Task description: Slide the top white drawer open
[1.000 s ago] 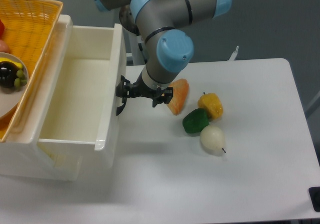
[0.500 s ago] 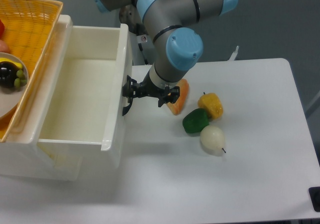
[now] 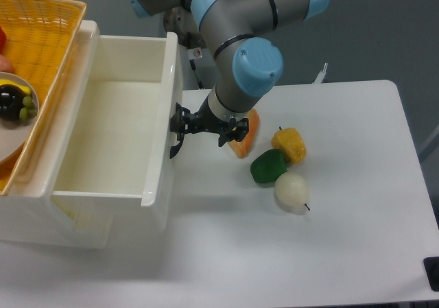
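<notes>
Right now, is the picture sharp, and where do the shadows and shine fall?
Fixed camera: fairly sharp overall, a little soft and grainy; soft shadows lie on the table beneath the top white drawer and beside the fruit; a faint sheen shows on the drawer's front rim; the dark pincer at the handle shows little detail.

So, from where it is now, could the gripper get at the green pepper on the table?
Probably yes: the gripper sits at the top white drawer handle, and the green pepper lies uncovered with open table above it.

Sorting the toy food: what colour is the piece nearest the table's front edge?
White, the pear-shaped piece, clearest in the fixed camera view.
</notes>
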`<move>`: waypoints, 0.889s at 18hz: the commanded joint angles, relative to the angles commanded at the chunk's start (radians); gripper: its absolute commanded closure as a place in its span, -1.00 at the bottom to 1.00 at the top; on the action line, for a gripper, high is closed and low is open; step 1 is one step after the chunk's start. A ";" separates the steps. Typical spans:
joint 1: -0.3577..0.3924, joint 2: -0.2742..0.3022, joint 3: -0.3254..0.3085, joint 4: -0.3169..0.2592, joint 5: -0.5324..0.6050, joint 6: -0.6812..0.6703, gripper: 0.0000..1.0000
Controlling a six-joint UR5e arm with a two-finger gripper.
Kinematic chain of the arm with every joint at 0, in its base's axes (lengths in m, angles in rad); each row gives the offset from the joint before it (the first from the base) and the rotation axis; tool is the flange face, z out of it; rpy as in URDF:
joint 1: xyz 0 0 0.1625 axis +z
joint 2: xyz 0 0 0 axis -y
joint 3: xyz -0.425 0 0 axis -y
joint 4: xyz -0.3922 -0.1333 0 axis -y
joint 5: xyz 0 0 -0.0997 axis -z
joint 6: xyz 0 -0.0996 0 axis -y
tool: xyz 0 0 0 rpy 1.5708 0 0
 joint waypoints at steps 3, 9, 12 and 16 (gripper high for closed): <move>0.002 0.000 0.002 -0.026 -0.005 0.025 -1.00; 0.014 0.005 0.012 -0.029 -0.003 0.026 -1.00; 0.034 0.011 0.032 -0.020 0.004 0.044 -1.00; 0.084 0.017 0.034 -0.012 0.055 0.129 -1.00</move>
